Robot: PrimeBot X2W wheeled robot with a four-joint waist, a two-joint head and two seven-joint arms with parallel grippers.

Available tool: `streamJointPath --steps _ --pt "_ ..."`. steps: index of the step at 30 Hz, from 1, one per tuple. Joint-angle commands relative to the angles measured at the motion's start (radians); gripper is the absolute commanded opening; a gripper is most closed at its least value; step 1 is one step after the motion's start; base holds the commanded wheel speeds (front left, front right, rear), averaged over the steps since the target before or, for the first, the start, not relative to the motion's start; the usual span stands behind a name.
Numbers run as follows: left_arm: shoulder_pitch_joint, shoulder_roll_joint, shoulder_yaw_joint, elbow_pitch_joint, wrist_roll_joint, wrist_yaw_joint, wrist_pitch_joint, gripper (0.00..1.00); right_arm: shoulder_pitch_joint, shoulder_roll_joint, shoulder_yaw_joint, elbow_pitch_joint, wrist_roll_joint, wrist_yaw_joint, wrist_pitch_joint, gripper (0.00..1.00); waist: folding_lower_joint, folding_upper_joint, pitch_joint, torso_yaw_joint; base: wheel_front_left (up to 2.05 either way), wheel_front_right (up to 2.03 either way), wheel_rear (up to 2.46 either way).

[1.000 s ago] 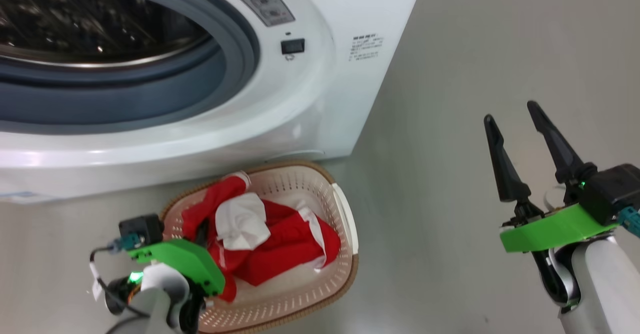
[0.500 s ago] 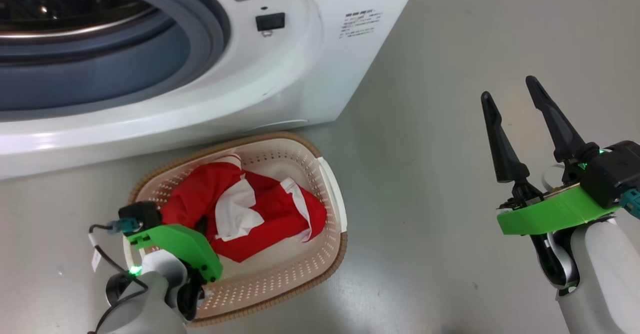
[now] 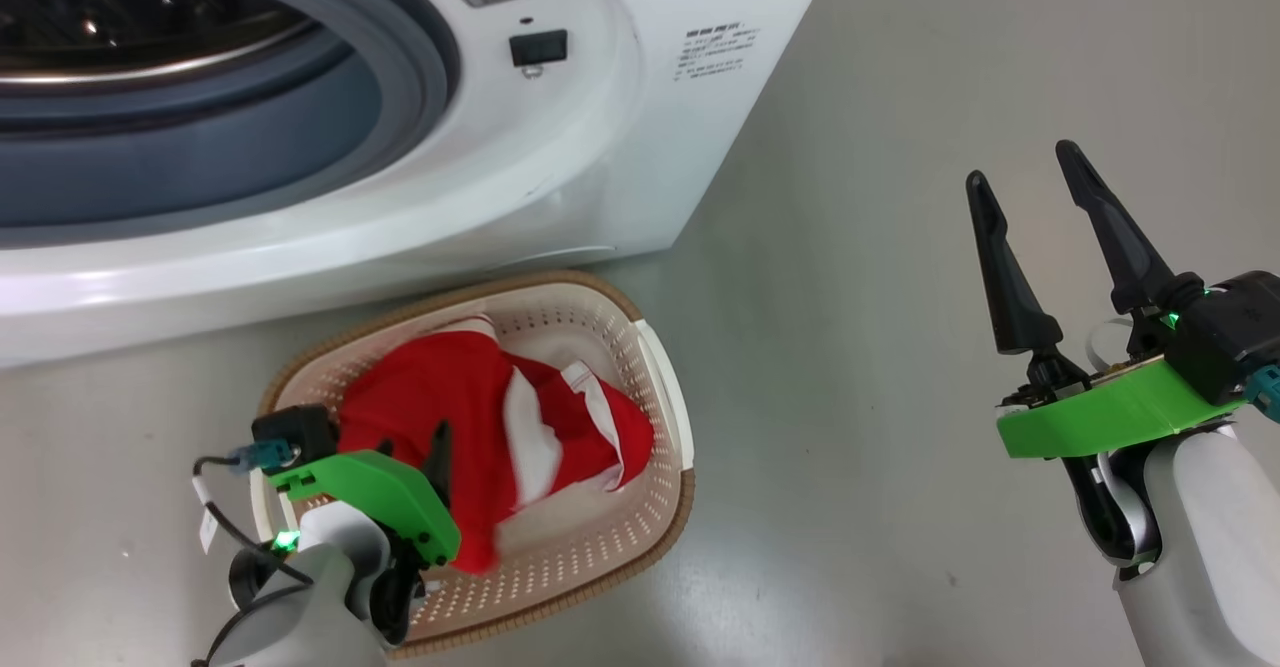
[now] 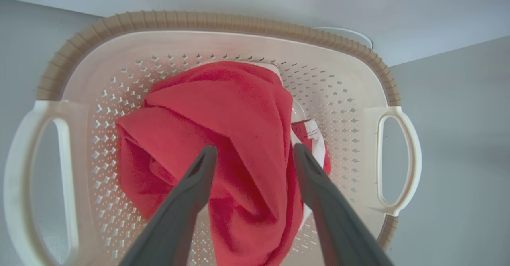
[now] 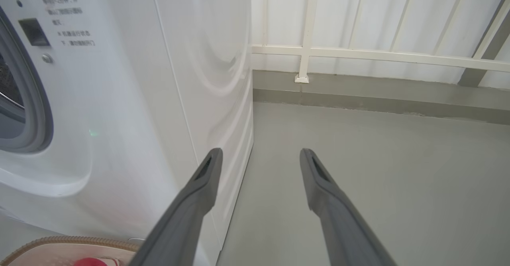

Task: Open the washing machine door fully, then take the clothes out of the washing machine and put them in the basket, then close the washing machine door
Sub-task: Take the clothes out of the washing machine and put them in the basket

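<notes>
Seen from the head camera, the white washing machine [image 3: 600,177] stands at the upper left on a grey floor [image 3: 900,347]. Its round opening is uncovered, showing the grey rubber ring [image 3: 405,77] and the steel drum [image 3: 120,17]. Just in front of it, on the floor, sits the basket [image 3: 668,387], cream with a brown rim. The clothes [image 3: 450,417], red with white stripes, lie bunched inside the basket, covering much of its middle. The left tool [image 4: 255,149] hangs over the basket's near side and points down into it. Its two fingers are spread wide, with red cloth lying between and beneath them, not pinched; whether the tips touch the cloth is unclear. The right tool [image 3: 1022,167] is well off to the right above bare floor, its fingers spread wide and empty.
</notes>
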Motion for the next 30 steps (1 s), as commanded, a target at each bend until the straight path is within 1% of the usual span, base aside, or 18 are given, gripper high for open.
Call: streamJointPath --steps 1,3,6,9,13,17,20,25,30 --pt "0.011 0.025 0.006 -0.017 -0.012 0.003 -0.036 1.00 0.013 -0.011 0.012 -0.017 -0.001 0.000 -0.006 1.00 0.0000 -0.0001 -0.030 0.008 0.00 0.00 0.00" --pt "0.014 0.025 -0.006 -0.017 -0.012 0.015 -0.079 1.00 0.018 -0.009 0.010 -0.012 -0.004 0.000 -0.006 1.00 0.0000 -0.0001 -0.051 0.012 0.00 0.00 0.00" --pt "0.027 0.025 -0.011 -0.024 -0.019 0.012 -0.112 1.00 0.028 -0.004 0.007 -0.003 -0.008 0.000 -0.006 1.00 0.0000 -0.0001 -0.085 0.019 0.00 0.00 0.00" --pt "0.039 0.025 -0.014 -0.030 -0.020 0.002 -0.123 1.00 0.037 0.000 0.002 0.004 -0.013 0.000 -0.006 1.00 0.0000 -0.0001 -0.107 0.023 0.00 0.00 0.00" --pt "0.063 0.027 -0.009 -0.068 -0.017 -0.026 -0.130 1.00 0.054 0.007 -0.008 0.011 -0.026 0.000 -0.006 1.00 0.0000 -0.0001 -0.149 0.034 0.00 0.00 0.00" --pt "0.096 0.050 0.029 -0.172 0.030 -0.035 -0.131 1.00 0.066 0.011 -0.014 0.015 -0.031 0.000 -0.006 1.00 0.0000 -0.0001 -0.185 0.041 0.00 0.00 0.00" --pt "0.135 0.065 0.064 -0.272 0.097 -0.019 -0.131 1.00 0.076 0.014 -0.023 0.008 -0.030 0.000 -0.006 1.00 0.0000 -0.0001 -0.214 0.047 0.00 0.00 0.00" --pt "0.226 0.065 0.142 -0.451 0.206 -0.006 -0.131 1.00 0.103 0.018 -0.032 -0.003 -0.034 0.000 -0.006 1.00 0.0000 -0.0001 -0.270 0.055 0.00 0.00 0.00" --pt "0.328 0.055 0.220 -0.609 0.297 -0.007 -0.131 1.00 0.135 0.023 -0.035 0.000 -0.037 0.000 -0.006 1.00 0.0000 -0.0001 -0.333 0.059 0.00 0.00 0.00"
